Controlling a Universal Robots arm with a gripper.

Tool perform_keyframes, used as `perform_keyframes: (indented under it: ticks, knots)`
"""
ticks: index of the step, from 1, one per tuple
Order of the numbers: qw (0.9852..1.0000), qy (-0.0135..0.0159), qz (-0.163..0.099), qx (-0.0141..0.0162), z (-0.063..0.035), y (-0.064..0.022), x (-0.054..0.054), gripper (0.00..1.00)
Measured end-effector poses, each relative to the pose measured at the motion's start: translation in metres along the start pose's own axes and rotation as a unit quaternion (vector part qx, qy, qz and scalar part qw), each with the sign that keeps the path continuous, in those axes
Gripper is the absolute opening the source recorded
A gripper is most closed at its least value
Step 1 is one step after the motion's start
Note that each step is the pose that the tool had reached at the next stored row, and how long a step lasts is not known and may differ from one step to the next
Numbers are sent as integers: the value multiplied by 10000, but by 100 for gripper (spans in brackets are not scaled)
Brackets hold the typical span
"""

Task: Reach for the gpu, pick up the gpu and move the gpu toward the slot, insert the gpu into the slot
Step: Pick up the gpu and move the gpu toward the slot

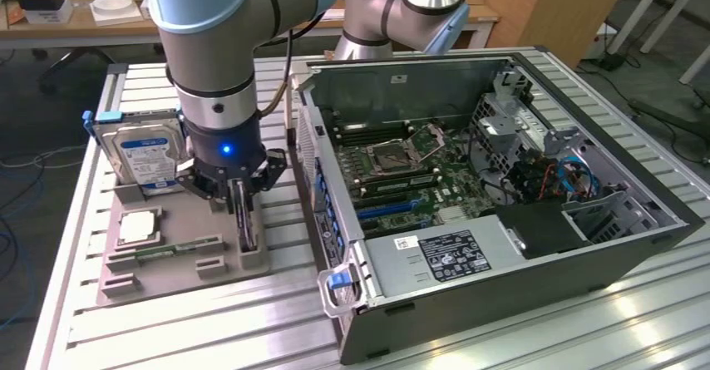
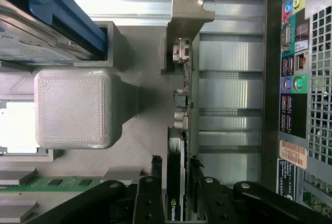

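so my gripper (image 2: 176, 187) has the gpu (image 2: 188, 79) pinched on both faces, card standing edge-on in the grey holder (image 2: 136, 143), silver bracket (image 2: 187, 12) at the far end, PC case ports (image 2: 290, 68) just beside

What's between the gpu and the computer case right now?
Nothing loose: only a bare strip of the ribbed metal table, seen in the wrist view between the gpu and the case's rear port panel.

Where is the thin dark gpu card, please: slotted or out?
Out: the gpu stands on edge in the grey tray, gripper over it.
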State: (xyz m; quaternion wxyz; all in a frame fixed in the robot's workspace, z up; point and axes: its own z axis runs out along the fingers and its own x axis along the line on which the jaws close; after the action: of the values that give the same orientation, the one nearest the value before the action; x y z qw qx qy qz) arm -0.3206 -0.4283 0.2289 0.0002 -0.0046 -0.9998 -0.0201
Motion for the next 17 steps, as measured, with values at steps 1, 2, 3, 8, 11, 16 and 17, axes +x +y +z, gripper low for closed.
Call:
perform_keyframes:
  ticks: [1, 2, 3, 8, 11, 16, 17]
  knots:
    - [10000, 0, 0, 0, 0, 0, 0, 33]
    - [10000, 0, 0, 0, 0, 0, 0, 33]
    - [10000, 0, 0, 0, 0, 0, 0, 33]
    - [10000, 1, 1, 1, 1, 0, 0, 26]
    - [10000, 0, 0, 0, 2, 0, -1, 26]
    - [10000, 0, 0, 0, 2, 0, -1, 26]
    - [10000, 0, 0, 0, 2, 0, -1, 26]
